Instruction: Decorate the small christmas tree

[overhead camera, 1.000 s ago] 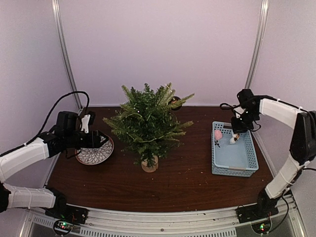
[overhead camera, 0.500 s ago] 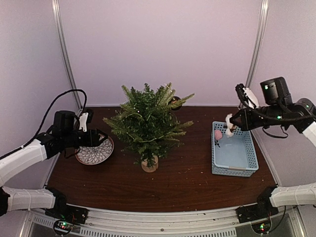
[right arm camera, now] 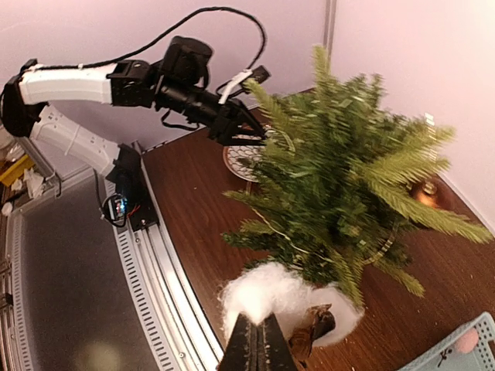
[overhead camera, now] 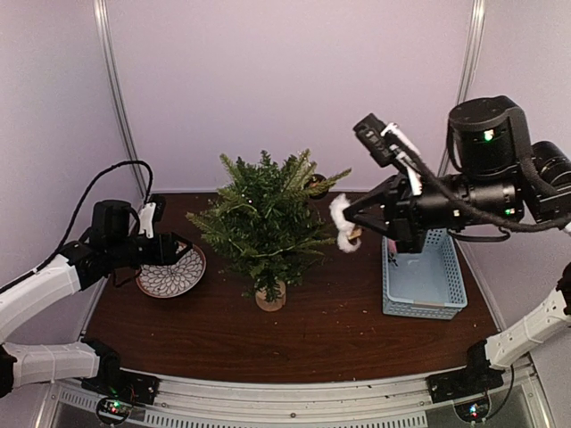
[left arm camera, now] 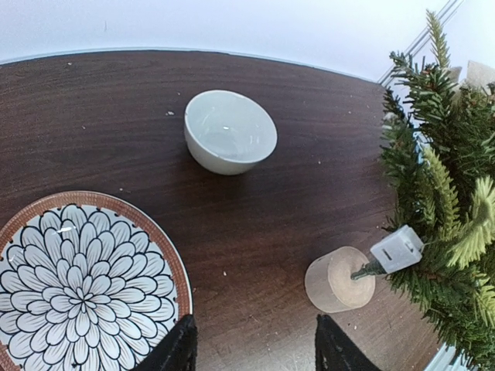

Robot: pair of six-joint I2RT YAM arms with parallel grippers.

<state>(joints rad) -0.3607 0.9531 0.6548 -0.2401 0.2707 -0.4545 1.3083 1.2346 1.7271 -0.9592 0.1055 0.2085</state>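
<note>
Dark table (overhead camera: 357, 330), frame centre: the small christmas tree (overhead camera: 268, 223). Right gripper (overhead camera: 355, 230) clamps a fluffy white ornament (overhead camera: 341, 218). Left gripper (left arm camera: 255, 352) stands half open.

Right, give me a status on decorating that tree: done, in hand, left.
Done: no ornament shows on the small christmas tree yet. In hand: the right gripper is shut on a white fluffy ornament beside the branches. Left: hang it, then the pink piece in the blue basket. The left gripper hangs open and empty by the plate.
</note>
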